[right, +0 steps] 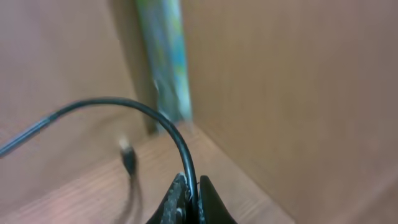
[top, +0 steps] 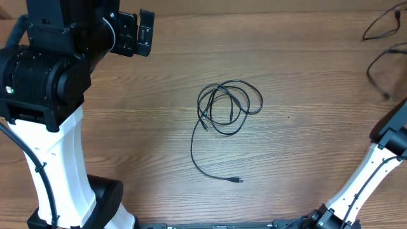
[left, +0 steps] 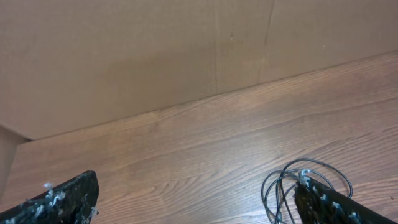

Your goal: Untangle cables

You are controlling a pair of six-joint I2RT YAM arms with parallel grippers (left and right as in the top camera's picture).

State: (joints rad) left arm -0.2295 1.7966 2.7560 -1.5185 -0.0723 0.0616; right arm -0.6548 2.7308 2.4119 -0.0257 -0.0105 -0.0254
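Coiled cable (top: pixel 229 105), thin, light, probably limp: best pinched near its free plug (top: pixel 239 180) on the table (top: pixel 305 152); left hand (left: pixel 196 193) wide, right hand (right: pixel 190 190) clamping a second cable (right: pixel 155 115).

2 clusters of cables (top: pixel 222 105), 2 arms (top: pixel 44 83)

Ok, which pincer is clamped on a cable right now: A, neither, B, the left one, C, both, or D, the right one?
D: the right wrist view shows the right pincer shut on a black cable, while the left pincer has its fingers wide apart with nothing between them.
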